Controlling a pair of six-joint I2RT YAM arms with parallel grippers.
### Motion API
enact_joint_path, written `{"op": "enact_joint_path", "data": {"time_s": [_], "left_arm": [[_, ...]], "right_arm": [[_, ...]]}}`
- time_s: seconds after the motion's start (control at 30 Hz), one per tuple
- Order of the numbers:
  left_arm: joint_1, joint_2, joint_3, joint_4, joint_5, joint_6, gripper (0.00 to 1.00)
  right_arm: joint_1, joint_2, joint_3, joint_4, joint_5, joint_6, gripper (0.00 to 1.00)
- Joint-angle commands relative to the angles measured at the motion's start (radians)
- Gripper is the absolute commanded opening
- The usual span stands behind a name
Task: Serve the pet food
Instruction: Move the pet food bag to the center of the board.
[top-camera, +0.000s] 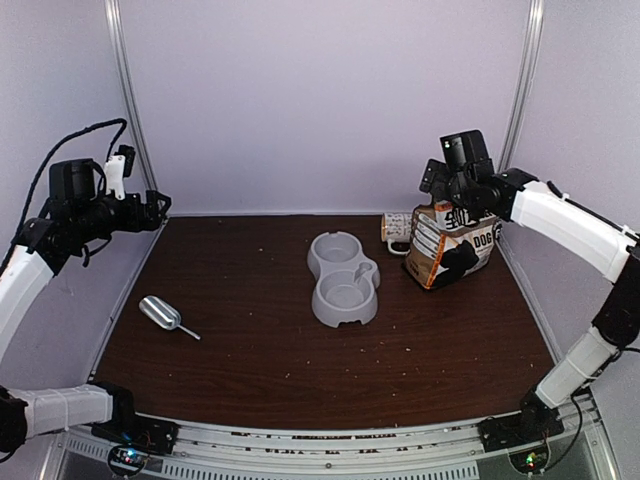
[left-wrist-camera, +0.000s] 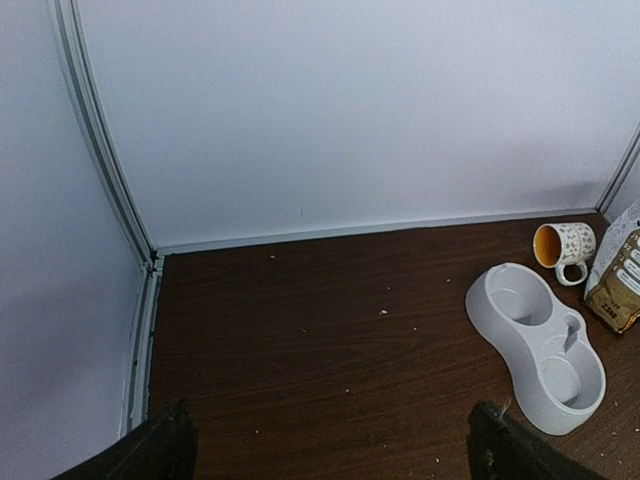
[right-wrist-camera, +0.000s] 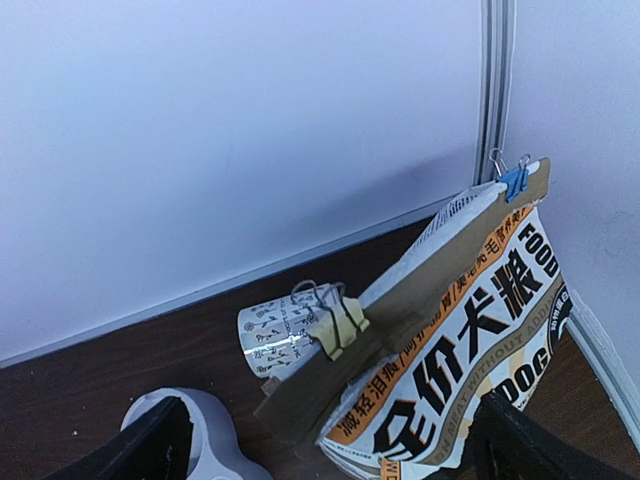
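Printed food bag (right-wrist-camera: 470, 340) with 2 binder clips (right-wrist-camera: 335, 320), mug (right-wrist-camera: 272, 335) just behind

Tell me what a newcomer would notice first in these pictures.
The grey double bowl sits mid-table, both wells empty. At the right rear sits the printed dog food bag, its folded top clipped shut. A metal scoop lies alone at the left.

Shows white shells on the left arm (top-camera: 20, 285) and the right arm (top-camera: 565, 225), black joints between, a thin black cable (top-camera: 75, 135) looped above the left wrist, a small white bracket (top-camera: 120, 170) there
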Motion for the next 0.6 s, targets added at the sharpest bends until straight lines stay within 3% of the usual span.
{"op": "enact_joint_path", "data": {"time_s": [0.0,0.3,0.57], "left_arm": [[-0.002,-0.012,-0.008,0.047,0.015,0.0,0.97],[-0.003,-0.03,-0.01,0.048,0.005,-0.001,0.97],[-0.002,-0.027,-0.013,0.048,0.005,-0.005,0.97]], "right_arm": [[0.012,0.115,0.139,-0.107,0.149,0.06,0.99],[0.016,0.264,0.259,-0.23,0.268,0.058,0.86],[-0.016,0.217,0.152,-0.234,0.284,0.085,0.75]]}}
